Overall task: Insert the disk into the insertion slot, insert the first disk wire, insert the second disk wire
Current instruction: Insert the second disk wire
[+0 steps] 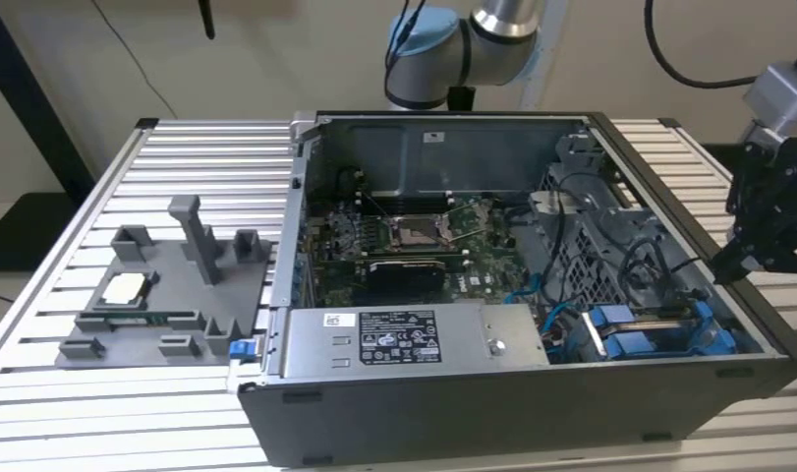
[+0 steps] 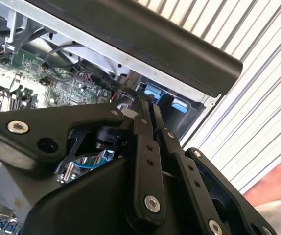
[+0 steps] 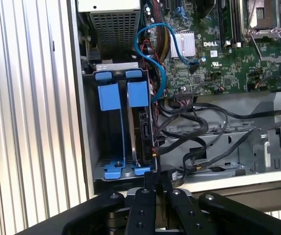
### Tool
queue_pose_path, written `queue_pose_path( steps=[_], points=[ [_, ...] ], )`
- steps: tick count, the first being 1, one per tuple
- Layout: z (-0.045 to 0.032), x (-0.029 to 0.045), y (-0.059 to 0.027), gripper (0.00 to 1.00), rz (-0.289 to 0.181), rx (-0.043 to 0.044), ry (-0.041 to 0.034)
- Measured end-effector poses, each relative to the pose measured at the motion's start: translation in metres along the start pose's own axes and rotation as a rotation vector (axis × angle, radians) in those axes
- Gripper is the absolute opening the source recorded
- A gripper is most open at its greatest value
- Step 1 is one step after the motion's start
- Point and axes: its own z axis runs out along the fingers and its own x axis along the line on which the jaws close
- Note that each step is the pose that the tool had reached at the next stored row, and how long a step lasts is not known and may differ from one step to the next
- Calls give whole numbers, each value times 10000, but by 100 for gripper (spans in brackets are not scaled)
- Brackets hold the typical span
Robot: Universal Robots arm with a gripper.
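Gripper is hovering clenched just beyond the insertion slot's outer edge; disk is sitting inside.

table: ribbed bare metal, satin | computer case: dark matt shell | insertion slot: dull grey sheet metal | disk carrier: smooth blue plastic | gripper: matt black metal | motherboard: green, semi-gloss

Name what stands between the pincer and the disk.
In the exterior view, the case's side wall stands between the pincer outside and the disk in its blue carrier inside.
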Motion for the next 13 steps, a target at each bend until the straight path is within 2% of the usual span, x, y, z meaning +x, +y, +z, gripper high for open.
queue_pose_path(
  steps=[13],
  points=[
    [-31, -114, 303, 16, 0, 0, -2]
  ],
)
